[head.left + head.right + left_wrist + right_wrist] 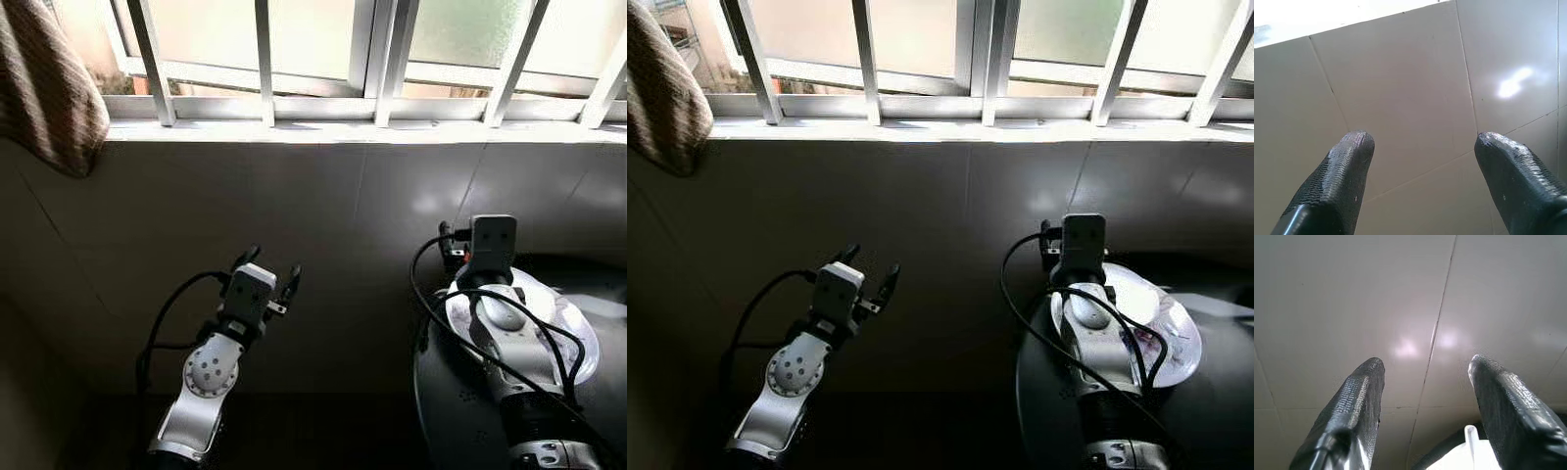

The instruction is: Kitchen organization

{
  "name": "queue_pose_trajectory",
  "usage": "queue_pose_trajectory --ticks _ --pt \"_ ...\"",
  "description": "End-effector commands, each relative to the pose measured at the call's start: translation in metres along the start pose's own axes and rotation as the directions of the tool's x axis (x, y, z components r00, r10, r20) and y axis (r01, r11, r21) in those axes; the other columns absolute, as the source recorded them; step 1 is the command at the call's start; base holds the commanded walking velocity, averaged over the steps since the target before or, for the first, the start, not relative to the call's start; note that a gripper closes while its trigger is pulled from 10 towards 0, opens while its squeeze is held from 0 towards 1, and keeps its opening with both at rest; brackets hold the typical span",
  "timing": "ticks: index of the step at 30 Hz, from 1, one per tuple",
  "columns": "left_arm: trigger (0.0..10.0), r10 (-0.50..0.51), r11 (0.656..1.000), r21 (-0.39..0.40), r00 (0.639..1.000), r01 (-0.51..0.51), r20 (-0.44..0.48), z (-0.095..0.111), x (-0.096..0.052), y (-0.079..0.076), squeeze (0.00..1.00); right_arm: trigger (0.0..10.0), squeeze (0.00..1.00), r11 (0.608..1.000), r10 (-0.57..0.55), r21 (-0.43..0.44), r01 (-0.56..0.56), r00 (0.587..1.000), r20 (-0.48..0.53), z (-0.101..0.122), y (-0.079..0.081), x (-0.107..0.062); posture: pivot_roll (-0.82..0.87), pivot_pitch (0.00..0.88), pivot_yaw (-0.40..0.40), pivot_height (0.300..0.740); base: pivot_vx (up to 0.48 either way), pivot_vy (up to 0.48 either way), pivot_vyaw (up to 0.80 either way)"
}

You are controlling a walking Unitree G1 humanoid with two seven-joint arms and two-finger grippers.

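Tiled wall (pixel 323 225) under a barred window (pixel 372 59) faces us | our left gripper (pixel 1420 147) hovers before the tiles, fingers apart, empty | our right gripper (pixel 1425 377), fingers spread too, hangs above a white plate (pixel 1161 333) on a dark round table (pixel 1215 401).

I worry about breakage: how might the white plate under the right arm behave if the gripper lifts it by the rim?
The white plate looks glossy, so probably slippery between the open fingers of the right gripper. It looks like rigid ceramic or glass, so likely fragile. Being wide and shallow, it may tilt when pinched at one edge.
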State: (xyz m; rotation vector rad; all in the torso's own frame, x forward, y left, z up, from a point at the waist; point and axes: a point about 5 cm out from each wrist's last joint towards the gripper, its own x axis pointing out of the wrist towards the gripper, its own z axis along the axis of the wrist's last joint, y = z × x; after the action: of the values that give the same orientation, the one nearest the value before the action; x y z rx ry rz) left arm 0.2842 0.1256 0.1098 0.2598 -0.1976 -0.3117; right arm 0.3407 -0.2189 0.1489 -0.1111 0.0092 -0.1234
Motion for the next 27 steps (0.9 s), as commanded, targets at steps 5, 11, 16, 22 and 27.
queue_pose_trajectory --ticks 5,11,16,22,27 --pt "10.0 -0.015 1.0 0.005 1.0 0.015 0.006 0.002 0.002 -0.002 0.0 10.0 0.0 0.999 -0.009 0.039 0.017 0.981 -0.194 -0.014 -0.028 0.014 -0.02 0.0 -0.025 0.74 0.0 0.0 0.0" --pt "10.0 -0.011 1.0 0.009 1.0 0.011 0.006 0.002 0.002 -0.001 0.0 10.0 0.0 0.999 -0.022 0.038 0.034 0.96 -0.279 -0.017 -0.046 0.023 -0.01 0.0 -0.029 0.74 0.0 0.0 0.0" --pt "10.0 -0.005 1.0 0.014 1.0 0.005 0.003 0.001 0.001 0.001 0.0 10.0 0.0 0.981 0.037 0.188 0.043 0.916 -0.4 -0.029 -0.051 0.025 0.0 0.0 -0.031 0.74 0.0 0.0 0.0" --pt "10.0 -0.002 1.0 0.017 1.0 0.002 0.003 0.001 0.001 0.001 0.0 10.0 0.0 0.955 0.082 0.29 0.057 0.892 -0.445 -0.034 -0.052 0.026 0.01 0.0 -0.036 0.74 0.0 0.0 0.0" --pt "10.0 0.003 1.0 0.02 1.0 -0.003 0.003 0.0 0.0 0.0 0.0 10.0 0.0 0.937 0.073 0.332 0.11 0.867 -0.494 -0.039 -0.059 0.024 0.01 0.0 -0.04 0.74 0.0 0.0 0.0"
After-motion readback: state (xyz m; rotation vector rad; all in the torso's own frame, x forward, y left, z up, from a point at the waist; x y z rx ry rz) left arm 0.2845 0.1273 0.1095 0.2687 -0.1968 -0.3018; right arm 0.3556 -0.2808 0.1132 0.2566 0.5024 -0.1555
